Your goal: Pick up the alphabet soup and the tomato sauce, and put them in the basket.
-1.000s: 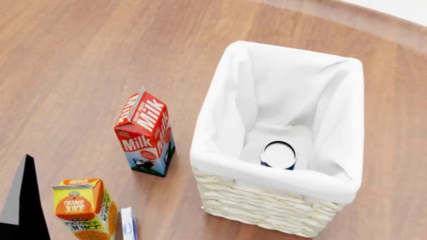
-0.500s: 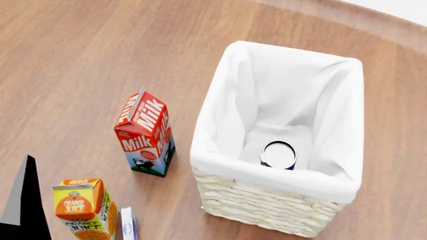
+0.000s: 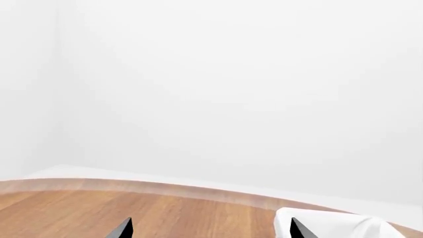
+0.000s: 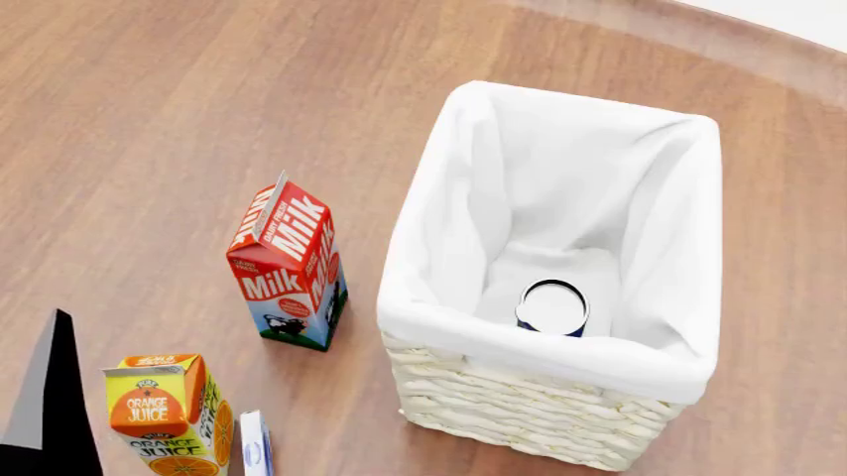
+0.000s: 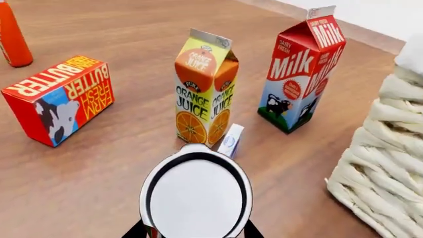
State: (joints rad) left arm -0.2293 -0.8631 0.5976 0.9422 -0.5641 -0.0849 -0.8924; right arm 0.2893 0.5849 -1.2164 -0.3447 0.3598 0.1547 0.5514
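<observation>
Nothing moved; right jaws grip tomato sauce (image 5: 196, 198) (label hidden) — left jaws' spread unclear.

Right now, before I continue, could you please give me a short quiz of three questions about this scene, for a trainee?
1. True or false: the basket is empty.
2. Which stands nearest the basket? A butter box, B milk carton, C orange juice carton.
3. Fill in: the left gripper is ____ (open or shut).
Key: 1 false, the alphabet soup stands inside; 2 B; 3 open.
</observation>
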